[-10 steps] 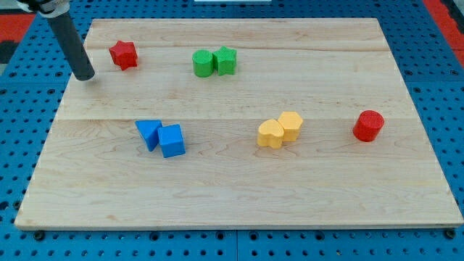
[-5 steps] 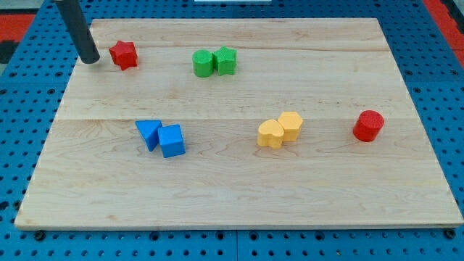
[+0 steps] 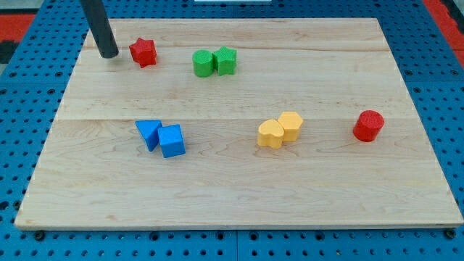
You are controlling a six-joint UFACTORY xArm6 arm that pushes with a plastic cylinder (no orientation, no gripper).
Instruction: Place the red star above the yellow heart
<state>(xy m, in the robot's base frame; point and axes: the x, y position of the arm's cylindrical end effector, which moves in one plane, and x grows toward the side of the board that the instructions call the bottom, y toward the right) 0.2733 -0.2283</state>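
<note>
The red star (image 3: 143, 52) lies near the board's top left. My tip (image 3: 109, 54) stands just to its left, a small gap between them. The yellow heart (image 3: 270, 134) lies right of the board's middle, touching a second yellow block (image 3: 291, 125) on its upper right. The red star is far to the upper left of the heart.
Two green blocks (image 3: 214, 61) sit touching each other to the right of the red star. Two blue blocks (image 3: 161, 137) sit touching at centre left. A red cylinder (image 3: 368, 125) stands at the right. The wooden board (image 3: 232, 196) lies on a blue pegboard.
My tip moved up and to the right, from lower left of the red star to its left side. The red star slid to the right, towards the green blocks.
</note>
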